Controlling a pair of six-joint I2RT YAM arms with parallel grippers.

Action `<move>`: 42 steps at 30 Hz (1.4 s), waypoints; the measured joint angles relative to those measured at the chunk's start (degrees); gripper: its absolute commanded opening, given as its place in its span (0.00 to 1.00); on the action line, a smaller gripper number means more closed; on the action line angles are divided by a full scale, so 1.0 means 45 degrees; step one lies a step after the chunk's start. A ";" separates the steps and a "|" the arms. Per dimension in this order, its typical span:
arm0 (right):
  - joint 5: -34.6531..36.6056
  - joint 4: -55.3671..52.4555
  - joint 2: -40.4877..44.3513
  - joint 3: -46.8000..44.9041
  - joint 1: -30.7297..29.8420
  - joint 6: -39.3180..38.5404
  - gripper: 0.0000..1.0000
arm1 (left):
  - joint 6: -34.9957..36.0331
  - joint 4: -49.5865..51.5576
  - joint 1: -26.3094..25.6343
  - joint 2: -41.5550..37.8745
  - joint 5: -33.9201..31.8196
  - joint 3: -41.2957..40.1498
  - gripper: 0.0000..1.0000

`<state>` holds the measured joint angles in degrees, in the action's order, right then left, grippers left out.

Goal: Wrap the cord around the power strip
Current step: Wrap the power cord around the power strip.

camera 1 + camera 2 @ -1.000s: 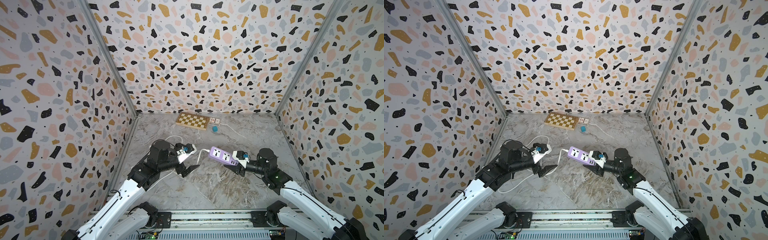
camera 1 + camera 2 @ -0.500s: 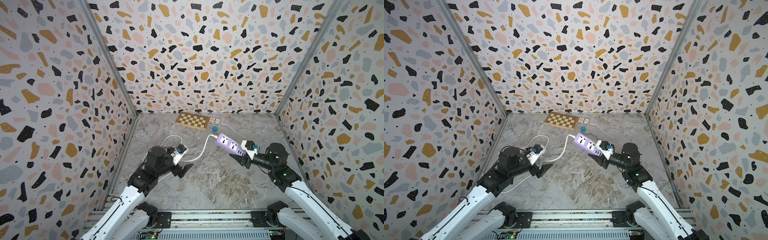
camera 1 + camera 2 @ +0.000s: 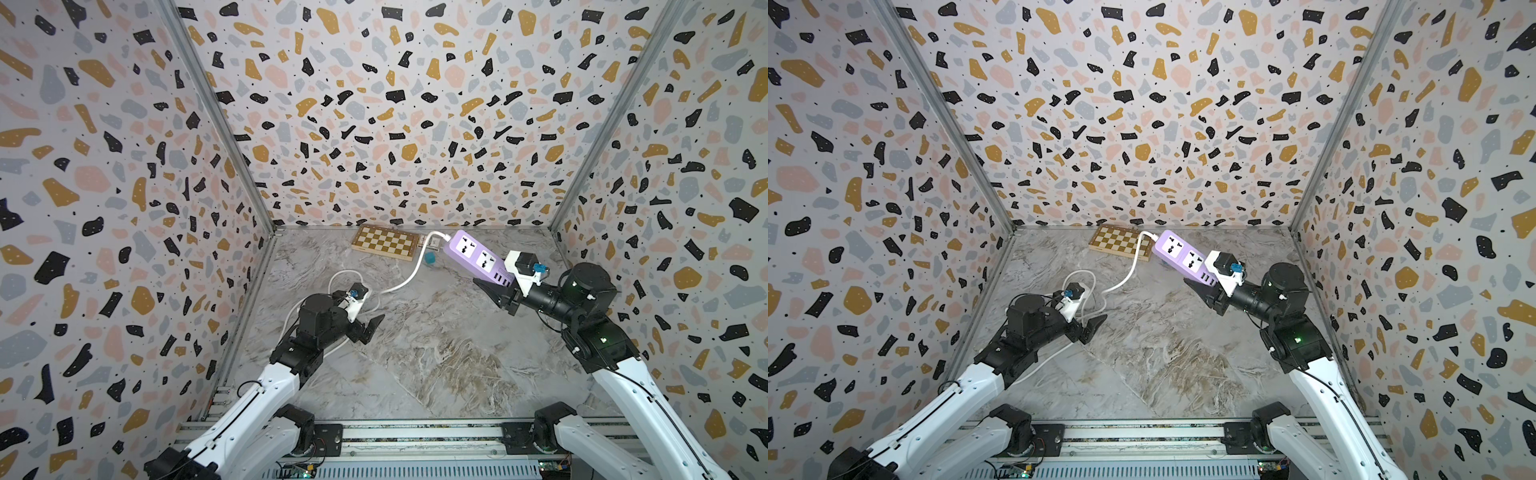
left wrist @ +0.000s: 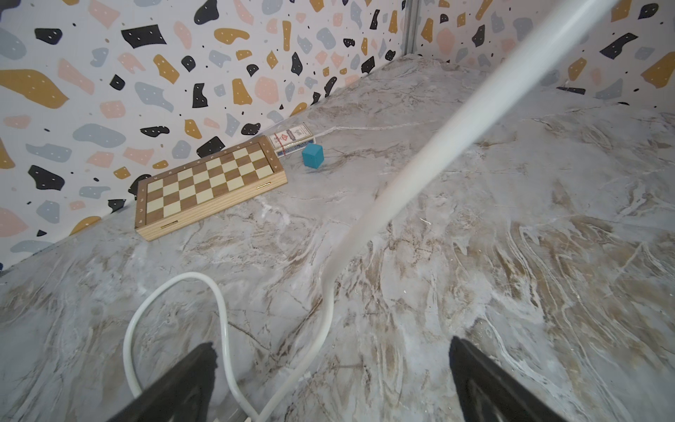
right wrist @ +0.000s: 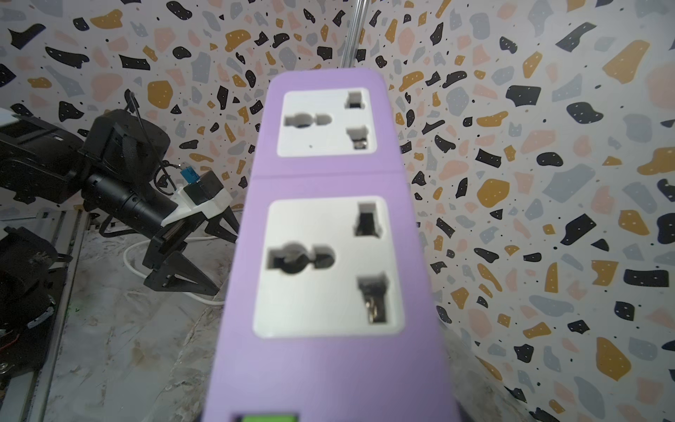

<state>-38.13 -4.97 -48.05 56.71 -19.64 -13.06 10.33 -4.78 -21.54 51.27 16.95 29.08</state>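
No loops wound the power strip yet. The right pincer pinched its USB end aloft, and the left pincer hung spread over the slack cord.

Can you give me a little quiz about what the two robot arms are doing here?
1. True or false: the right gripper holds the power strip up off the table.
2. Which thing sits near the chessboard? A) teal cube B) red ball C) spoon
3. Fill in: the jaws of the left gripper stand ____.
Key: 1 true; 2 A; 3 open.
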 measured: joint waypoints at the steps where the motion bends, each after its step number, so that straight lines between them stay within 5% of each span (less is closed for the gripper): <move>1: 0.0010 -0.0136 0.0000 0.0185 0.0019 0.0039 0.03 | -0.0126 -0.0335 0.0000 0.0117 0.0000 -0.0097 0.99; 9: -0.0019 -0.0544 -0.0087 0.1282 0.0097 0.0520 0.03 | -0.1117 -0.3730 0.0000 0.2336 -0.0243 -0.1054 0.99; 15: -0.0291 -0.0879 -0.0155 0.1831 0.0204 0.1005 0.03 | -0.1350 -0.6902 0.0000 0.5323 -0.0359 -0.1166 0.86; 18: -0.0437 -0.0894 -0.0165 0.1904 0.0243 0.1292 0.03 | -0.1341 -0.8306 0.0000 0.6766 -0.0359 -0.1073 0.68; 20: -0.0491 -0.0913 -0.0170 0.1904 0.0321 0.1481 0.02 | -0.1311 -0.9073 0.0000 0.7480 -0.0389 -0.1030 0.32; 22: -0.0461 -0.0986 -0.0170 0.1904 0.0495 0.1622 0.00 | -0.1311 -0.9539 0.0000 0.7723 -0.0345 -0.1030 0.10; 24: -0.0359 -0.0996 -0.0170 0.1899 0.0801 0.1778 0.00 | -0.1341 -0.9549 -0.0005 0.7431 -0.0194 -0.1001 0.00; 34: 0.1326 -0.0913 -0.0554 -0.0180 0.1875 0.1608 0.00 | 0.1423 0.0078 -0.3220 0.1496 -0.0481 0.3084 0.00; 42: 0.1608 -0.1705 -0.1239 -0.2123 0.0947 -0.0097 0.00 | 0.4721 0.8306 -0.5425 0.1841 -0.1209 0.8548 0.00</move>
<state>-30.89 -12.64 -53.63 47.16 -15.38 -13.50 31.57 32.60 -45.95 59.55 11.51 67.55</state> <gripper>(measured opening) 0.527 0.064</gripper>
